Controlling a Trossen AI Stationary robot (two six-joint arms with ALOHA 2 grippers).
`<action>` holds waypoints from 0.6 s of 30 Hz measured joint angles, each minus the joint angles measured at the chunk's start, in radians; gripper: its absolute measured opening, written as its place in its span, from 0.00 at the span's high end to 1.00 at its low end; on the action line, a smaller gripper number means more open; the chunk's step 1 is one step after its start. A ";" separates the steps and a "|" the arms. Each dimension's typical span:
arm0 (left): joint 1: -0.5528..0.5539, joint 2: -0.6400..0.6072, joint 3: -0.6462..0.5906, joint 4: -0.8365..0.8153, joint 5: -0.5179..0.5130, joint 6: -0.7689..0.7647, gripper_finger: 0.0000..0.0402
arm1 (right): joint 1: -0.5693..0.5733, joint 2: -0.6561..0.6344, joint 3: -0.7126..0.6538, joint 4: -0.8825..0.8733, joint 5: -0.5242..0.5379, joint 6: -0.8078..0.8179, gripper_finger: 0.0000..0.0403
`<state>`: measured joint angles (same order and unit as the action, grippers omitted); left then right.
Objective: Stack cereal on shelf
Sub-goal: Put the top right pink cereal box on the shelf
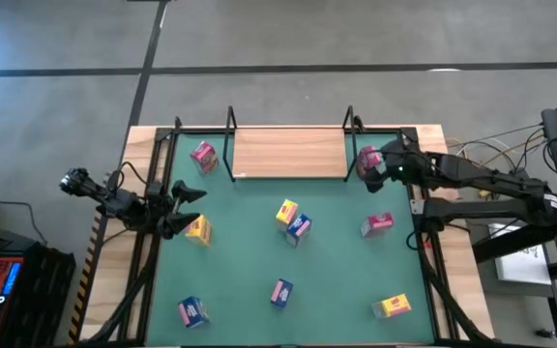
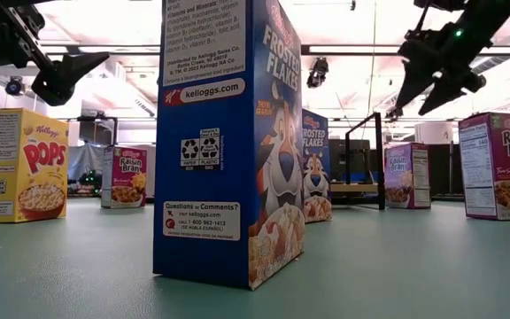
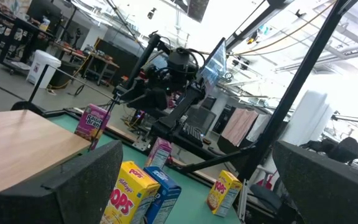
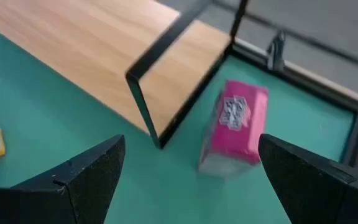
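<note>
We see small rectangular cardboard cereal boxes standing scattered on the green mat (image 1: pixel 337 261), none on the shelf (image 1: pixel 288 153). The shelf is a flat, pale wood board with visible grain, framed by thin black metal uprights, at the far middle of the mat. One pink box (image 1: pixel 204 156) stands just left of the shelf, another pink box (image 4: pixel 235 124) just right of it, matte magenta with a printed label on top. A third pink box (image 1: pixel 376 224) lies farther toward the front on the right. A yellow box (image 1: pixel 286 213) and a blue box (image 1: pixel 299 228) stand touching near the centre; more yellow boxes sit at the left (image 1: pixel 198 230) and front right (image 1: pixel 392 306), and blue ones at the front (image 1: pixel 192 311) (image 1: pixel 280 292). In the low view the glossy blue Frosted Flakes box (image 2: pixel 228 142) fills the foreground.

Our right gripper (image 4: pixel 188 177) hovers above the pink box by the shelf, fingers spread, grasping nothing. Our left gripper (image 1: pixel 184 208) hangs at the mat's left edge beside the yellow box, fingers wide apart and empty.
</note>
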<state>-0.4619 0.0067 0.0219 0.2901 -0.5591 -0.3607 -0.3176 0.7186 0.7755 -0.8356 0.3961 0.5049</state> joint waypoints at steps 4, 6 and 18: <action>0.000 0.000 0.000 0.000 0.000 0.000 0.01 | -0.022 0.043 0.055 -0.086 -0.022 0.040 0.11; 0.000 0.000 0.000 -0.001 0.000 0.000 0.01 | -0.032 0.060 0.073 -0.108 -0.031 0.067 0.11; 0.000 0.000 0.000 -0.001 0.000 0.000 0.01 | -0.066 0.145 0.090 -0.127 -0.057 0.046 0.09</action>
<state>-0.4619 0.0068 0.0223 0.2893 -0.5591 -0.3607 -0.3841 0.8641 0.8656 -0.9623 0.3393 0.5508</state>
